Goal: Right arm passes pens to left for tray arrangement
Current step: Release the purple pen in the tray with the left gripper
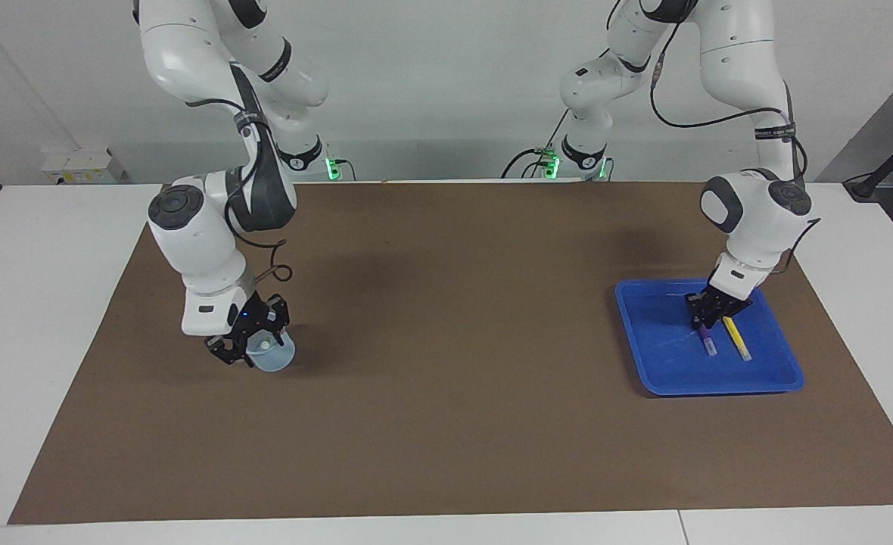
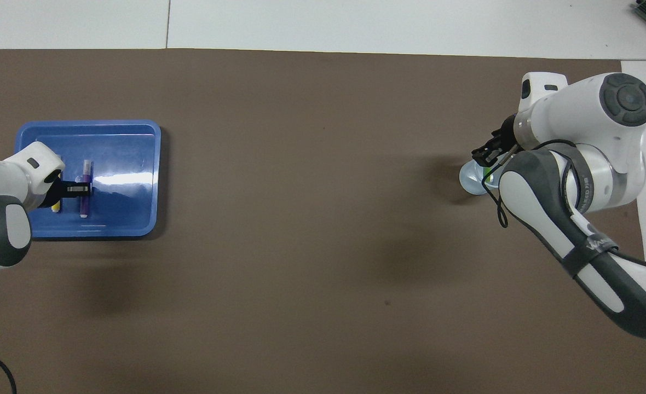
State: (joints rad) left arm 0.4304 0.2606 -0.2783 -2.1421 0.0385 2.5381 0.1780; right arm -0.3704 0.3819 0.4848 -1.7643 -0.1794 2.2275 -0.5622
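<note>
2 pens (image 1: 722,337) in blue tray (image 1: 658,363), left gripper (image 1: 707,318) letting go of purple one; right gripper (image 1: 253,348), opening unclear, at cup (image 1: 272,357).

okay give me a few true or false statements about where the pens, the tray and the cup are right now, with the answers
1. The purple pen lies in the blue tray. True.
2. The yellow pen lies on the brown mat outside the tray. False: it lies in the tray, beside the purple pen with a gap between them.
3. The translucent cup stands toward the right arm's end of the table, with the right gripper at its rim. True.
4. The left gripper is at the cup. False: it is over the tray, at the purple pen's middle.
5. The cup sits inside the tray. False: it stands on the mat, at the table's other end.
</note>
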